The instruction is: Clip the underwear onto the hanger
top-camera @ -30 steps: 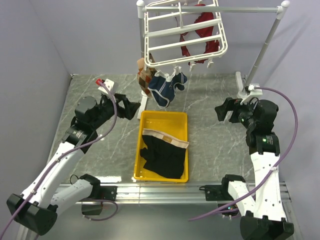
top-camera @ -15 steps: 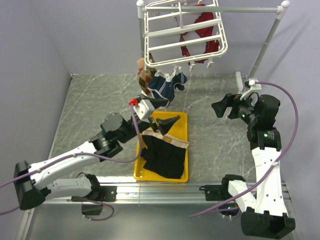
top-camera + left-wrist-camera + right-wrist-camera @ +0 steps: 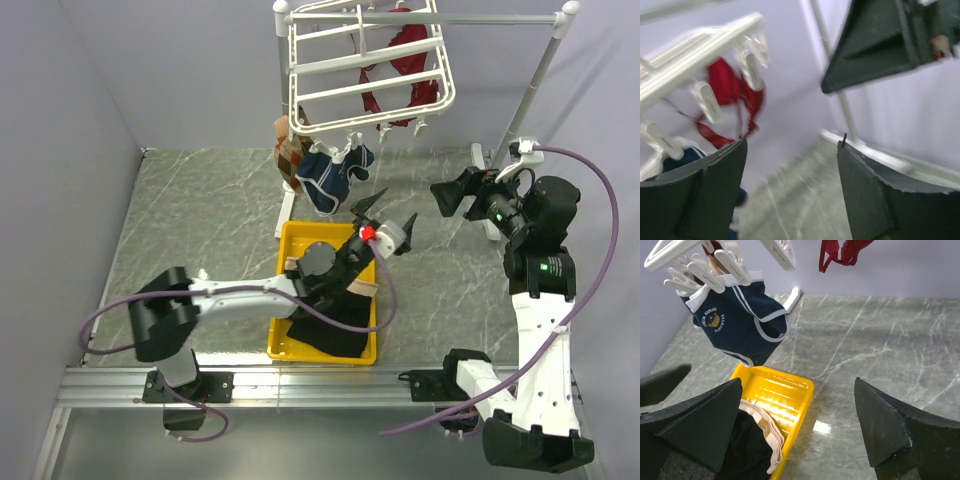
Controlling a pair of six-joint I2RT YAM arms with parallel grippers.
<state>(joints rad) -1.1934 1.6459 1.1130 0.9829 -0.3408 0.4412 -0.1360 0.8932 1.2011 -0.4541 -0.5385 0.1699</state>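
Both wide open, empty: L pincer (image 3: 387,215), R pincer (image 3: 455,195). Top cam: underwear (image 3: 335,325) in tray (image 3: 330,238); L wrist: hanger (image 3: 700,42) clips (image 3: 707,102).

We see a table (image 3: 880,345) with a grey veined stone look, polished enough to throw back light. The tray (image 3: 780,387) is glossy yellow plastic. In it, the underwear (image 3: 330,330) is soft matt black cloth with a woven tan band. The hanger (image 3: 370,60) is smooth white plastic, as are its clips (image 3: 715,277). The navy pair (image 3: 735,322) is matt knit cloth. The left tool (image 3: 791,145) and the right tool (image 3: 797,382) look dull black and faintly grainy.
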